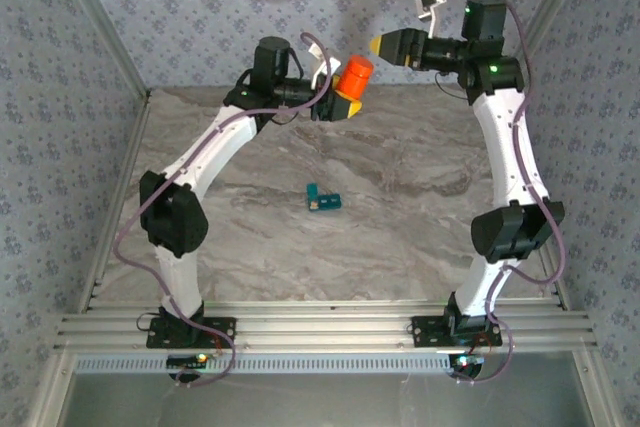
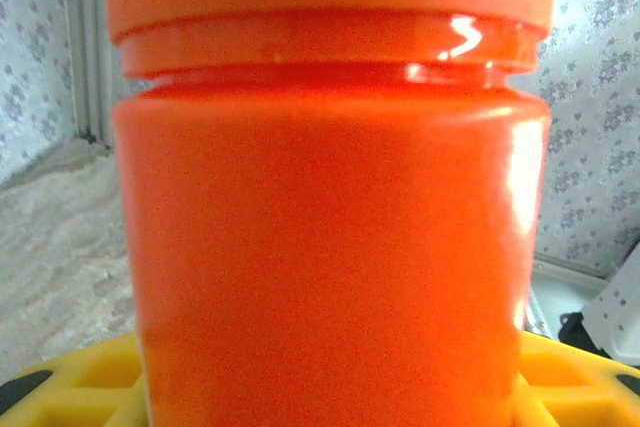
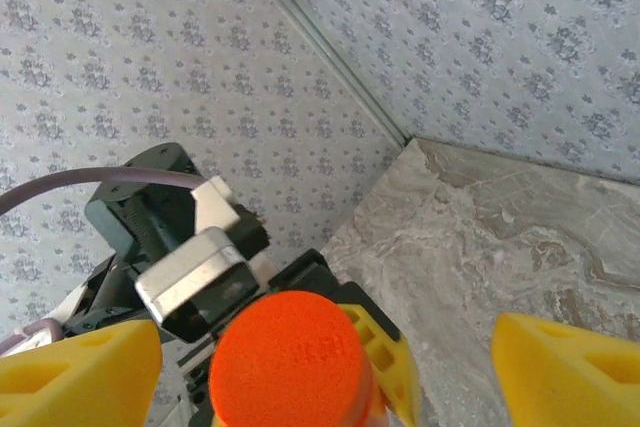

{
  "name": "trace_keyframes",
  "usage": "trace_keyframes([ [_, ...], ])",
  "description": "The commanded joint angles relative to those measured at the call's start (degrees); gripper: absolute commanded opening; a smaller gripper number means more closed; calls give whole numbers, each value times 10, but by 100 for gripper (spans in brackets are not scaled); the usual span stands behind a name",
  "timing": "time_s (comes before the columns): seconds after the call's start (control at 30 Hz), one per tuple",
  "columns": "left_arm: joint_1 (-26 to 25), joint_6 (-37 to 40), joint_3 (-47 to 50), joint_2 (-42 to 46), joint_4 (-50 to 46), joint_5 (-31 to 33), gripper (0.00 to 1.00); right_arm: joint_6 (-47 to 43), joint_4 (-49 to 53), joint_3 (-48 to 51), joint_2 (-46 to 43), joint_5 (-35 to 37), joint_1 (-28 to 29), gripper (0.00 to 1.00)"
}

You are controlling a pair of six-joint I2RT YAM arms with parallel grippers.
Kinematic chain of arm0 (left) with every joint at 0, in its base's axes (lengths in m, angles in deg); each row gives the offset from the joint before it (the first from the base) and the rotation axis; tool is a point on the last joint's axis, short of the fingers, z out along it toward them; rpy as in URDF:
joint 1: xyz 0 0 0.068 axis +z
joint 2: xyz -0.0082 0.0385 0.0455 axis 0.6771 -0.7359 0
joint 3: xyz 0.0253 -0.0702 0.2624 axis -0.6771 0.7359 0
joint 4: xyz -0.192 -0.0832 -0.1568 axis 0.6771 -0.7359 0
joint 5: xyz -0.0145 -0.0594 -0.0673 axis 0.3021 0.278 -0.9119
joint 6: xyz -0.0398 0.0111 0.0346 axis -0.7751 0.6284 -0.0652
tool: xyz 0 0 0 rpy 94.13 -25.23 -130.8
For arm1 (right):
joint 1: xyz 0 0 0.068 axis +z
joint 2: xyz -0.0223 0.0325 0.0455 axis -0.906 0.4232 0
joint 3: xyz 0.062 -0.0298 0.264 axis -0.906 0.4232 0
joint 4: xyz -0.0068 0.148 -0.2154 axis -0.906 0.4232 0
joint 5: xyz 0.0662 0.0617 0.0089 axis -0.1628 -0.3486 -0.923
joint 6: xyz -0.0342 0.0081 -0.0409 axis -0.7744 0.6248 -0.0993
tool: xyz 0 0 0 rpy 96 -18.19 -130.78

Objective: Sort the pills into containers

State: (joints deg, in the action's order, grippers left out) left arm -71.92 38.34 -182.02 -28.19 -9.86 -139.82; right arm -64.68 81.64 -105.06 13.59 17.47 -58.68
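Holding an orange pill bottle [image 1: 355, 75] aloft at the far side of the table, the left gripper [image 1: 343, 99] pinches its body between yellow fingers [image 2: 75, 382].

The bottle is a smooth, glossy cylinder with its round cap [image 3: 290, 362] on, the cap's top matte. The right gripper [image 1: 377, 45] hovers just beside that cap with its yellow wedge-shaped fingers [image 3: 570, 372] spread wide, gripping nothing. The teal plastic pill box [image 1: 322, 199] lies on the grey marble-patterned table [image 1: 420, 207], mid-table, well apart from both grippers; it is too small to tell what its compartments hold.
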Motion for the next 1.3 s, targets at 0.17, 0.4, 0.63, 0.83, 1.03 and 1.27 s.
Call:
trace_keyframes([
  [0.17, 0, 13, -40, -11, -23, -33, 0, -50, 81, -39, 29, -9, 23, 88],
  [0.4, 0, 16, -49, -16, -32, -34, 0, -66, 98, -34, 29, -10, 35, 83],
  [0.63, 0, 15, -55, -21, -33, -34, 0, -65, 98, -29, 29, -17, 37, 62],
  [0.83, -1, 13, -61, -23, -30, -25, 0, -61, 95, -10, 24, -16, 45, 45],
  [1.03, -6, 18, -58, -14, -21, 35, 0, -32, 58, 52, -3, 49, 66, 41],
  [1.27, -31, 35, 2, 23, 61, 155, 0, 38, 9, 143, -30, 203, 105, 38],
])
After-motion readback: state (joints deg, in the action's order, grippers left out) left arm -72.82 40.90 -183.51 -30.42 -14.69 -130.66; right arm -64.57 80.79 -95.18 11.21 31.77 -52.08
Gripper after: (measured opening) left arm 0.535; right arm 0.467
